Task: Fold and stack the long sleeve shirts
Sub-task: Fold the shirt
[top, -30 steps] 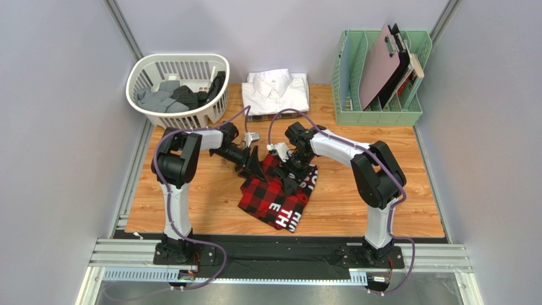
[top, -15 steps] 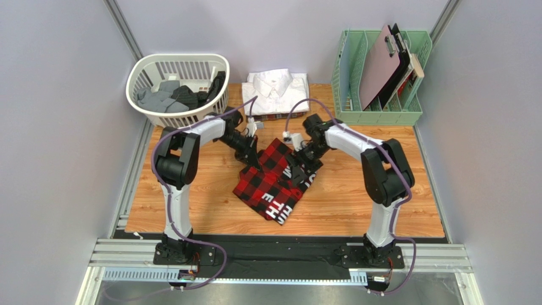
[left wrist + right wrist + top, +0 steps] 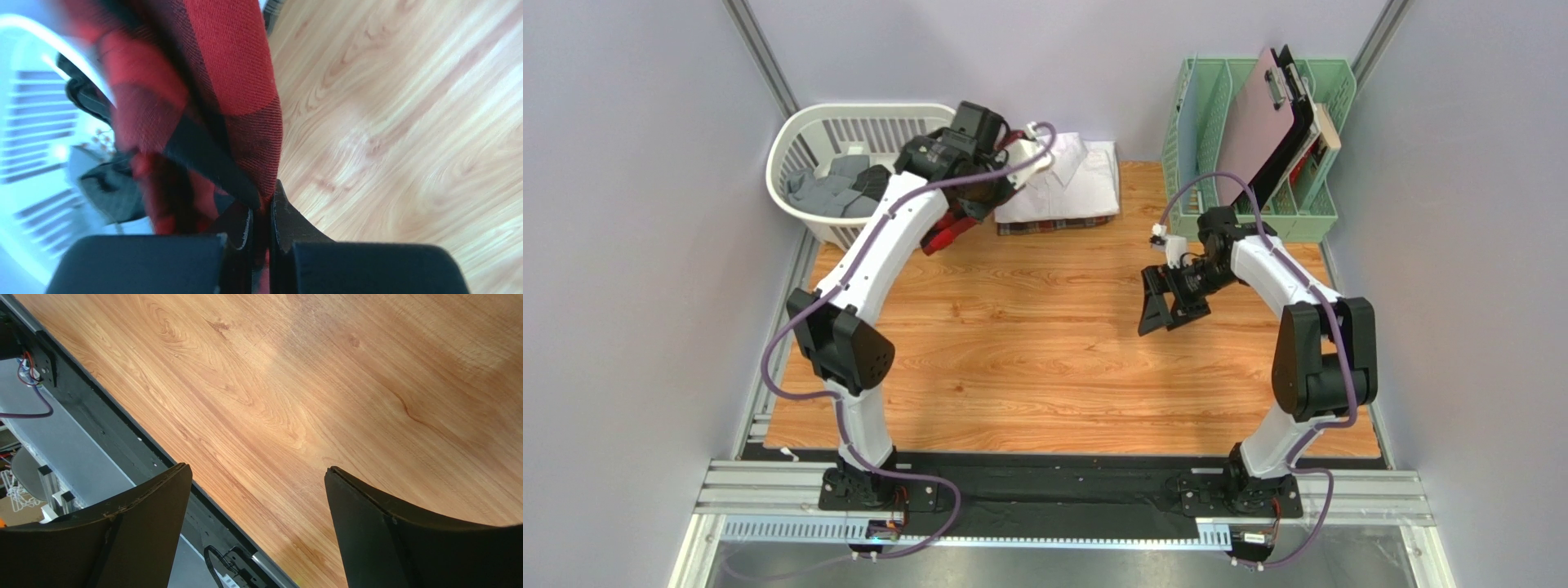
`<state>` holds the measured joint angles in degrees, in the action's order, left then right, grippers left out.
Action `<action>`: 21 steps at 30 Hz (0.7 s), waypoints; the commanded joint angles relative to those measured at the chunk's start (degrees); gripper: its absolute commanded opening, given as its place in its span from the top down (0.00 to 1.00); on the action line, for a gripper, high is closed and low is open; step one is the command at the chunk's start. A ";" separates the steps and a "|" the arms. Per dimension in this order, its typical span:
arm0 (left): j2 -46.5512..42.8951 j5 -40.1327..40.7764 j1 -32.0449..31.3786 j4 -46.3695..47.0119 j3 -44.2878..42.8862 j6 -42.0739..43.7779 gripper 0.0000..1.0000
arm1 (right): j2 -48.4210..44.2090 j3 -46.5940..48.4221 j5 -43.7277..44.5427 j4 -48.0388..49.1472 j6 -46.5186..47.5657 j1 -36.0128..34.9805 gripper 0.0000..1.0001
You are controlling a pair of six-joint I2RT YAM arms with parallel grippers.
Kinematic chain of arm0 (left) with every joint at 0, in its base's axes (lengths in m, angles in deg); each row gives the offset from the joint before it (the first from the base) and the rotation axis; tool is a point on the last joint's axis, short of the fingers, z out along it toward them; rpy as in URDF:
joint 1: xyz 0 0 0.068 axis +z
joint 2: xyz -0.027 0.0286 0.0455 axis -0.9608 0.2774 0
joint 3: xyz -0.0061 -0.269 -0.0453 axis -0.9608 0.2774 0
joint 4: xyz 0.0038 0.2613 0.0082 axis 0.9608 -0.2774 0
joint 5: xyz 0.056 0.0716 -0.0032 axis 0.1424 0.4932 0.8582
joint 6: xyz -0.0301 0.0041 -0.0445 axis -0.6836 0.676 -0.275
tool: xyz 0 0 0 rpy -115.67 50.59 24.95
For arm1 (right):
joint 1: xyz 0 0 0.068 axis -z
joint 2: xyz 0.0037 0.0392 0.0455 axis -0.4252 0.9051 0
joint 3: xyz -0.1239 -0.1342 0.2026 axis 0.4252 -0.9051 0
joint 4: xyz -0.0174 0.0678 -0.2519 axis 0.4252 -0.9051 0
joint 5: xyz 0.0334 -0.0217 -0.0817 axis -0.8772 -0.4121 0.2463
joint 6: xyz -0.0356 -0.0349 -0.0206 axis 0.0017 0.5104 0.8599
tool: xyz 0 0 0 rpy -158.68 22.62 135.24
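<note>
Over the table's (image 3: 1014, 355) far left corner, seen from above, your left gripper (image 3: 955, 218) dangles the red checked shirt (image 3: 944, 233) beside the white shirt (image 3: 1063, 178). Your right gripper (image 3: 1163, 309) hovers toward the right edge. At the left wrist, your fingers (image 3: 285, 220) pinch the red cloth. At the right wrist, your fingers stand apart over bare wood.

Red-and-black flannel shirt (image 3: 245, 73): cut off by the left wrist view's upper edge, its left part smeared by blur; from above only a red scrap shows under the left arm (image 3: 879, 239).
Dark plaid shirt (image 3: 1051, 224): a thin edge only, the rest lies under the white shirt (image 3: 1081, 184) (whose left side the arm covers).
Basket (image 3: 30, 128): washed out, blurred, cut by the left edge; its dark contents cannot be told.
Right gripper (image 3: 253, 471): both fingers run off the bottom edge.
</note>
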<state>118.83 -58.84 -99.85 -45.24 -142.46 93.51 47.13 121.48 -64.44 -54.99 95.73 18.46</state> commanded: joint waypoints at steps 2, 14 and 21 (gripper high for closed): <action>-2.60 16.69 -9.80 7.32 19.13 6.63 1.00 | -2.09 -0.69 -2.32 -1.48 1.16 1.51 0.14; 8.74 9.16 -32.48 16.24 36.23 -16.64 1.00 | -2.44 -2.10 -2.49 -2.54 1.34 2.74 0.14; 6.30 -6.40 -33.81 7.81 26.30 -19.56 0.52 | -4.19 -2.97 -2.14 -3.59 1.69 3.18 0.13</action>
<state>127.52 -52.43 -134.30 -33.70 -110.37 78.63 46.41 118.90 -65.56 -57.59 96.19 20.93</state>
